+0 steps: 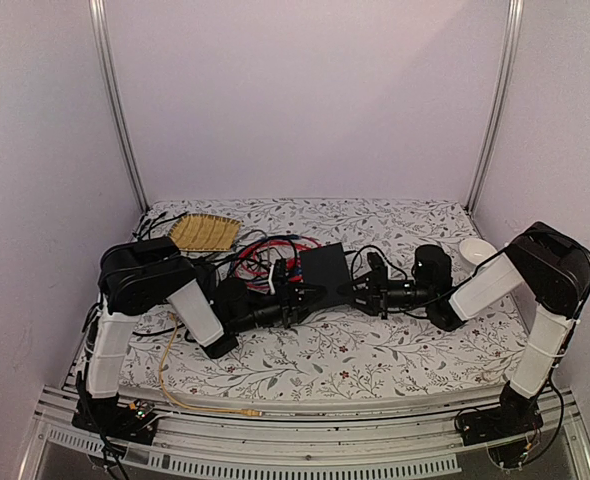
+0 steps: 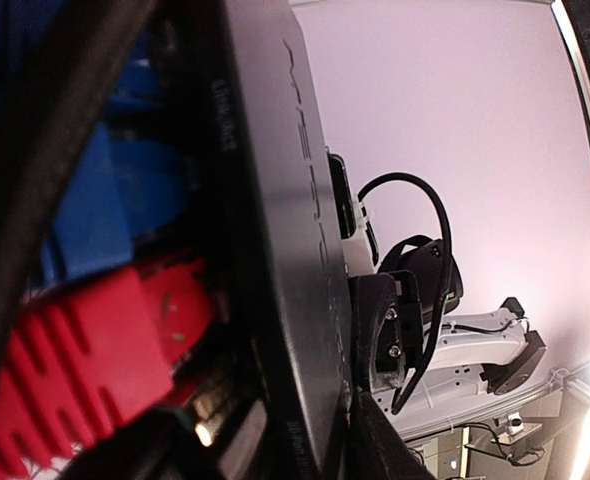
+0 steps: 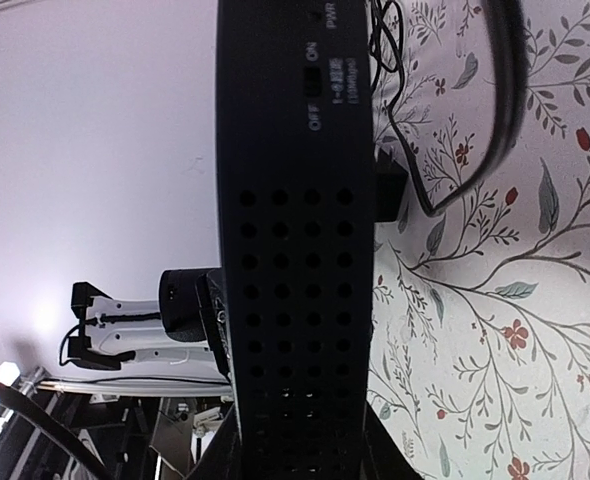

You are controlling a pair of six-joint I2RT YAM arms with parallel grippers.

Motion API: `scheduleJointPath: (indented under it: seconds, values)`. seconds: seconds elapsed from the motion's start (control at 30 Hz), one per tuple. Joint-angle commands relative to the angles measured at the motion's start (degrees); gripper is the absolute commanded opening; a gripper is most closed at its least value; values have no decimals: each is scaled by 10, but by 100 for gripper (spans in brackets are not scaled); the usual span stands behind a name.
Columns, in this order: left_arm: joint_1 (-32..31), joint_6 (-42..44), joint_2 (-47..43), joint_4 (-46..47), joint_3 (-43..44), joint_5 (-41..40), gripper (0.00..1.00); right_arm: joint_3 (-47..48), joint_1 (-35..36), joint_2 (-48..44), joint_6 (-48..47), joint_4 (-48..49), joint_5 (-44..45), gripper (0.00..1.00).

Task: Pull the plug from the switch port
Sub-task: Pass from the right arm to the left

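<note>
The flat matte-black switch box (image 1: 323, 265) is held up above mid-table, with red cables (image 1: 275, 250) running off to its left. My right gripper (image 1: 368, 287) is shut on the box's right end; in the right wrist view its jaws (image 3: 300, 455) clamp the vented end face (image 3: 295, 250). My left gripper (image 1: 300, 297) is at the box's near-left port edge. The left wrist view is very close and blurred. It shows the box top (image 2: 295, 230), a red plug (image 2: 85, 370) and a blue plug (image 2: 105, 210) in the port row. One finger (image 2: 395, 450) lies against the box top; the jaw gap is unclear.
A woven yellow mat (image 1: 205, 232) lies at the back left and a white bowl (image 1: 475, 250) at the back right. A yellow cable (image 1: 175, 390) trails off the front edge. A thin black cable (image 3: 505, 120) loops on the floral cloth beside the box.
</note>
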Motion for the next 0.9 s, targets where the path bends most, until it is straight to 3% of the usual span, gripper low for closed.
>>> scheduleJointPath:
  seconds: [0.0, 0.13, 0.33, 0.73, 0.87]
  values:
    - [6, 23, -20, 167, 16, 9, 25, 8, 15, 2, 11, 163, -68, 2]
    - [6, 27, -19, 167, 22, 17, 11, 6, 15, 9, 25, 181, -73, 2]
    - [7, 36, -23, 167, 19, 18, 0, -2, 15, 14, 17, 178, -70, 3]
    - [16, 52, -40, 167, 0, 17, 0, -21, 12, 2, -6, 152, -57, 18]
    - [21, 53, -46, 167, -3, 20, 0, -25, 12, -12, -27, 121, -51, 29]
